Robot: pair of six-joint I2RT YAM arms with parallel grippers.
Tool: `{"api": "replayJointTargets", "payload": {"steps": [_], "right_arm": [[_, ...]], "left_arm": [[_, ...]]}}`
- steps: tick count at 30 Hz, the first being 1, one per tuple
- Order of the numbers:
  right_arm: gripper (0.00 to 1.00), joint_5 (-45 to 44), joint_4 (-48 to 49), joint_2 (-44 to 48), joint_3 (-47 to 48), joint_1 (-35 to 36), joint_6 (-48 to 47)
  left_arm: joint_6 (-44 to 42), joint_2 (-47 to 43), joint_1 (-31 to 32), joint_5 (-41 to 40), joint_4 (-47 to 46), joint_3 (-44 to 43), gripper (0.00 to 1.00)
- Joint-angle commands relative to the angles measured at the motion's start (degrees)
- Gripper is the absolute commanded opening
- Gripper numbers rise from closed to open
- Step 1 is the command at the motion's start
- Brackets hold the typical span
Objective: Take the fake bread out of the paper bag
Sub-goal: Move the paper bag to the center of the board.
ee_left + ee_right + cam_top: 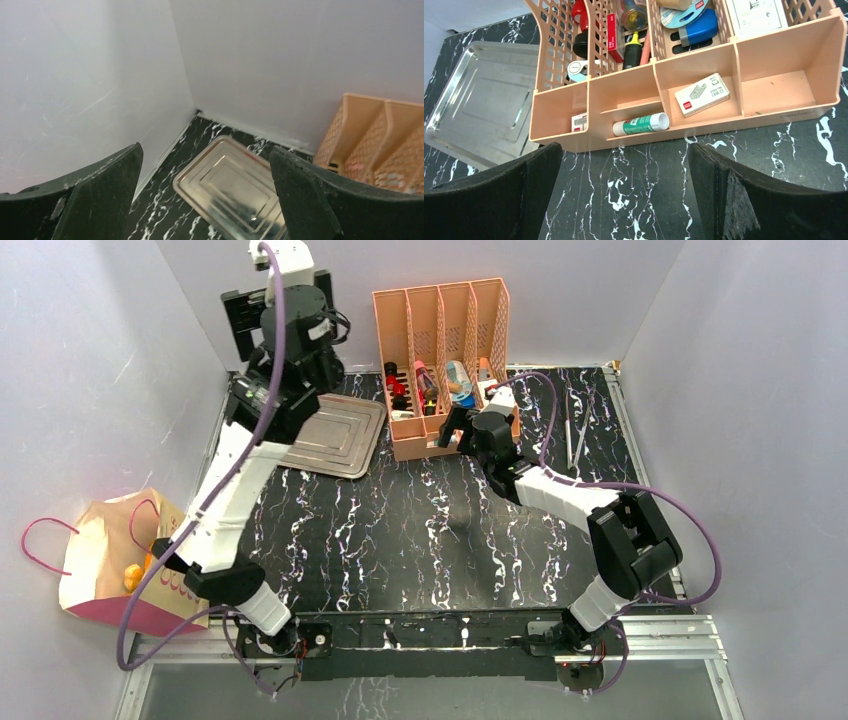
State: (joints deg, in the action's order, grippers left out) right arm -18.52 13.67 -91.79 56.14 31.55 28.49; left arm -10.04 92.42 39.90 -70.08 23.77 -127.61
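We are looking at a black, white-veined marble tabletop (400,540) that is carrying a peach slotted organizer (490,315) near its far edge. Just beside the organizer, on its left, a silver metal tray (335,435) is lying flat. In the organizer's low front compartments, a green-and-white glue stick (641,124) is lying on its side. A small white box (702,94) is resting one compartment to its right. A yellow highlighter (633,47) is standing in a rear slot. Thin grey rods (572,430) are lying on the tabletop to the organizer's right.
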Motion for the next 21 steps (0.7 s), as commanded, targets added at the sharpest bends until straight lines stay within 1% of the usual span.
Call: {"api": "replayJointTargets", "payload": {"steps": [1, 2, 6, 8, 10, 12, 17, 21], "right_arm": [[0.98, 2.07, 2.14, 0.75, 2.33, 0.42, 0.13], [0.98, 2.46, 2.15, 0.86, 2.40, 0.44, 0.16], [0.98, 4.36, 1.41, 0.55, 3.04, 0.70, 0.18], [0.98, 4.62, 0.67, 0.05, 3.23, 0.66, 0.00], [0.98, 4.55, 0.37, -0.23, 2.80, 0.67, -0.23], [0.98, 4.80, 0.73, -0.57, 2.19, 0.68, -0.37], [0.98, 6.47, 1.02, -1.68, 2.45, 0.69, -0.20], [0.98, 6.69, 0.84, -1.62, 2.73, 0.71, -0.27]], "left_arm": [[20.29, -5.44, -12.52, 13.79, 24.24, 3.87, 0.98], [22.28, -6.75, -15.61, 16.21, 25.70, 6.69, 0.98], [31.78, -8.09, -25.82, 21.66, 34.10, 16.64, 0.98], [36.36, -9.53, -31.70, 24.79, 35.68, 21.54, 0.98], [38.26, -12.53, -36.60, 25.76, 34.73, 26.22, 0.98], [38.85, -13.73, -38.75, 24.49, 34.48, 28.04, 0.98], [38.60, -13.76, -39.30, 17.38, 36.42, 27.99, 0.98], [38.44, -17.86, -41.20, 16.04, 35.16, 33.78, 0.98]]}}
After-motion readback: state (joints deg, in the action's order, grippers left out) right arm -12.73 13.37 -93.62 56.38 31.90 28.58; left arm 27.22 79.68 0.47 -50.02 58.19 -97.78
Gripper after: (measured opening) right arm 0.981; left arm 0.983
